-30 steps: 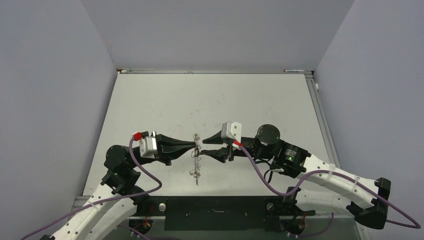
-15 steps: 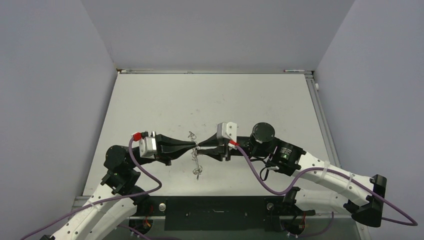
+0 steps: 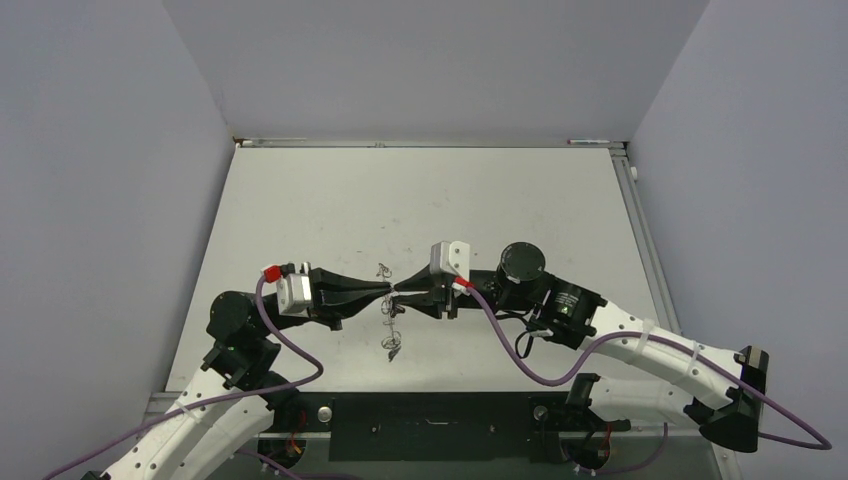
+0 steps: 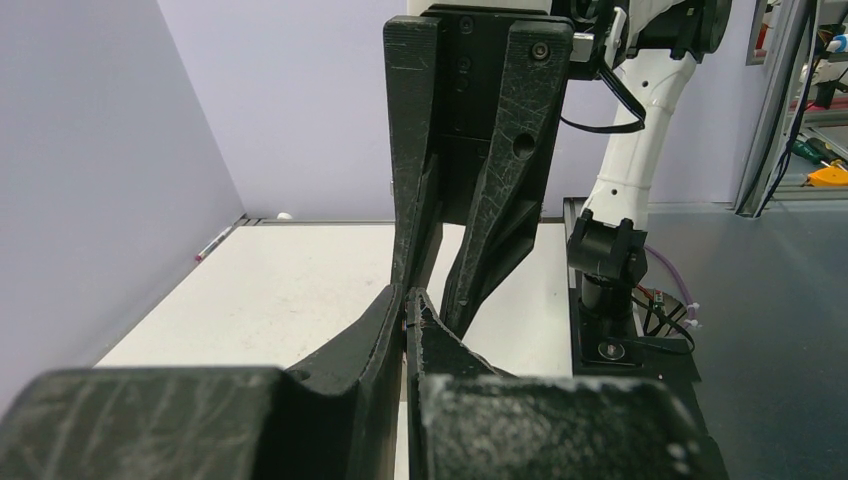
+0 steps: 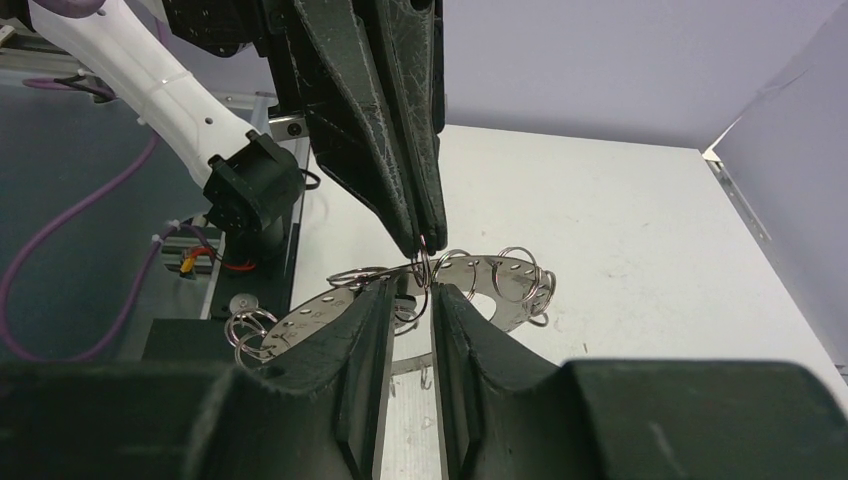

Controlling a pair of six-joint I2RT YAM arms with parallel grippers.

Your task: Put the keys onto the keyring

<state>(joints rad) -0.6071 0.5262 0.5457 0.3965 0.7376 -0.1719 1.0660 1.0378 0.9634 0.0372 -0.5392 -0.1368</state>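
Starting at the near edge of the table, the left arm sits near and left of the keyring and the right arm near and right of it, each trailing a purple cable; farther in, the two claws meet tip to tip over the keyring, the left gripper reaching in from its left and the right gripper from its right; the left claw is pinched fully together on one of the thin wire loops at the ring's rim, so the keyring hangs from it; the right claw's fingers stand a narrow slit apart, one on each side of the same stretch of rim, directly under the left claw's tips; whether they actually press on the metal I cannot tell; from above the keyring shows nearly edge-on, a thin line of loops running toward and away from the bases between the two claws; whether its lower end touches the table is unclear; which of the small bits around the ring is the key is too fine to tell; beyond the keyring the pale table runs back to the grey walls.
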